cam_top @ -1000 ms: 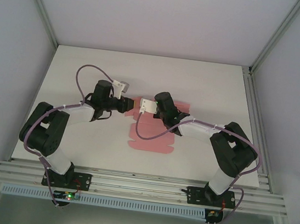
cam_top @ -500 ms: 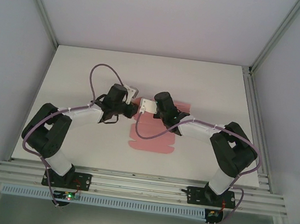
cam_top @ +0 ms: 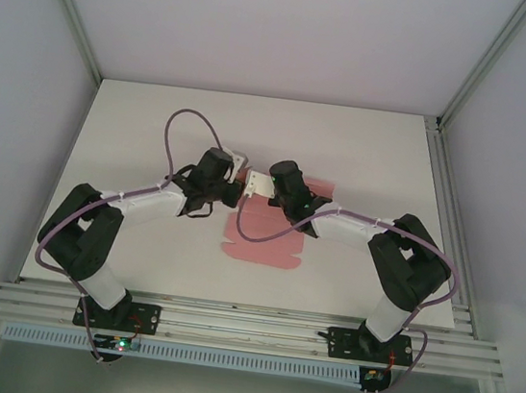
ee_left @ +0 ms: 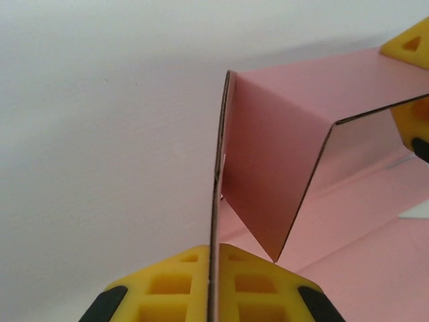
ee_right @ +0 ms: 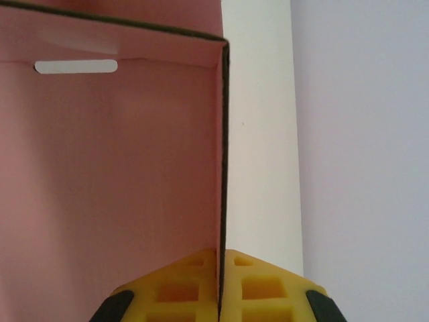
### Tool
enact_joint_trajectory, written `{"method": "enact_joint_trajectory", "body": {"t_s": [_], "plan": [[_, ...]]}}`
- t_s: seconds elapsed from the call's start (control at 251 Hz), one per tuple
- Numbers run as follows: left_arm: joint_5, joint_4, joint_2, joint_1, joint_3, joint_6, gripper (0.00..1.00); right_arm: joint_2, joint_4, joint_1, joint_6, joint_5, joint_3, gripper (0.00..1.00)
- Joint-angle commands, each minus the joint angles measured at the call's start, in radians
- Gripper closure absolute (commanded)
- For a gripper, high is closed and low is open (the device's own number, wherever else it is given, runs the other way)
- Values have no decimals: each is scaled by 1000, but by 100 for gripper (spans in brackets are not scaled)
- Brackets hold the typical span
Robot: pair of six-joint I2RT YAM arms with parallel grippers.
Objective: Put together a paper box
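The paper box (cam_top: 263, 235) is a pale-pink die-cut sheet lying mid-table, partly folded up between the two arms. My left gripper (cam_top: 234, 194) is shut on an upright side flap (ee_left: 216, 201), seen edge-on between its yellow pads (ee_left: 171, 288). A folded pink panel (ee_left: 268, 174) stands to the right of that flap. My right gripper (cam_top: 262, 190) is shut on another raised wall (ee_right: 222, 154), also edge-on between its pads (ee_right: 174, 292), with the pink inner face and a white slot (ee_right: 76, 66) to the left. The right gripper's yellow fingertips (ee_left: 410, 47) show at the left wrist view's right edge.
White tabletop (cam_top: 156, 124) lies open behind and to both sides of the sheet. Pale enclosure walls surround the table, with an aluminium rail (cam_top: 246, 325) along the near edge. Purple cables (cam_top: 187, 124) loop above both arms.
The left arm has reached rightward to the sheet's left side and its gripper has closed on the flap. The right arm has stayed put, still gripping its wall.
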Motion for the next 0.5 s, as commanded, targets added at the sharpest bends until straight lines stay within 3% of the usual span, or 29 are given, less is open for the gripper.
{"method": "enact_joint_trajectory", "body": {"t_s": [0.0, 0.092, 0.196, 0.499], "plan": [[-312, -115, 30, -62, 94, -34, 100, 3, -22, 17, 38, 43, 17, 100], [-454, -217, 79, -97, 165, -60, 100, -3, -26, 15, 46, 52, 11, 100], [-509, -275, 118, -111, 196, -91, 100, -11, -28, 10, 55, 61, 3, 100], [-370, -184, 86, -117, 148, -127, 93, -7, -63, -3, 87, 36, 19, 100]]}}
